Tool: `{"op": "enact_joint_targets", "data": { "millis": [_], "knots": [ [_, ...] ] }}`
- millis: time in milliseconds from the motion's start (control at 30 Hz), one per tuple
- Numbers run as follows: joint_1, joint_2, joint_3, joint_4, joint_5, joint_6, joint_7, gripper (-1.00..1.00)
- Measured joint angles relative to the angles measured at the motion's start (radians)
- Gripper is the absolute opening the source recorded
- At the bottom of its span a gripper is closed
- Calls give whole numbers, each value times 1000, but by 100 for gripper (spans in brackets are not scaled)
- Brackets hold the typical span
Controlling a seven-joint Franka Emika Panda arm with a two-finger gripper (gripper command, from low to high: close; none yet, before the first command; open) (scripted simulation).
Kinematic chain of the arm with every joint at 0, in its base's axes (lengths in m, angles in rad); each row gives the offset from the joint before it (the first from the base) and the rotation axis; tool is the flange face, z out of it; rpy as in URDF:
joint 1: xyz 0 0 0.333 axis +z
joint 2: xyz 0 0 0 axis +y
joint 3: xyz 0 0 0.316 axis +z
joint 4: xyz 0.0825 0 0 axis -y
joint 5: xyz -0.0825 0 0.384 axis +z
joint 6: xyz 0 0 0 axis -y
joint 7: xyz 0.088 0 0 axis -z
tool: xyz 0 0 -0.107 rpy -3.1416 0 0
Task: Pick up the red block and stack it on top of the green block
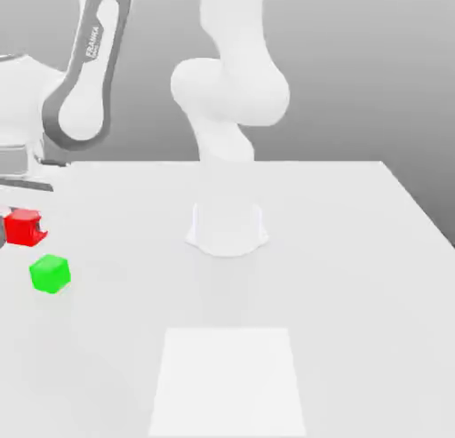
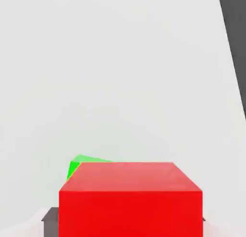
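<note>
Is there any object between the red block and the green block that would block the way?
No, nothing visible. In the exterior view the red block sits just beside the green block, with bare table between them.

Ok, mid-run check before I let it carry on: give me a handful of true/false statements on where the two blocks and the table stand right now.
1. The red block is stacked on the green block. False: in the exterior view the two sit apart, nothing on the green one.
2. The green block rests on the white table. True.
3. Both blocks are at the exterior view's right. False: both are far to its left.
4. In the hand view the red block covers most of the green block. True.
5. The green block lies on the lighter square patch. False: it lies off that patch, toward the exterior view's left.
</note>
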State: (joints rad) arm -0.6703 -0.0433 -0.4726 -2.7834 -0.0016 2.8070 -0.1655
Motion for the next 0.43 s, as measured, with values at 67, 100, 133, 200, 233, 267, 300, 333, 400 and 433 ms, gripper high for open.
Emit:
{"op": "enact_joint_targets", "data": {
  "millis": [67, 100, 133, 200, 233, 267, 300, 333, 400, 433],
  "knots": [
    [8, 23, 1, -1, 32, 14, -22, -100],
    [11, 36, 1, -1, 47, 21, -33, -100],
    [12, 48, 6, -1, 65, 28, -46, -100],
    [13, 75, 15, -2, 101, 42, -72, -100],
    [13, 89, 20, -2, 120, 49, -85, -100],
    [11, 104, 27, -2, 137, 56, -98, -100],
    [9, 119, 34, -2, 155, 63, -111, -100],
    [6, 134, 43, -2, 172, 71, -123, -100],
    [-4, 159, 60, -3, 196, 83, -140, 100],
    [-4, 159, 60, -3, 196, 83, -140, 100]
  ]
}}
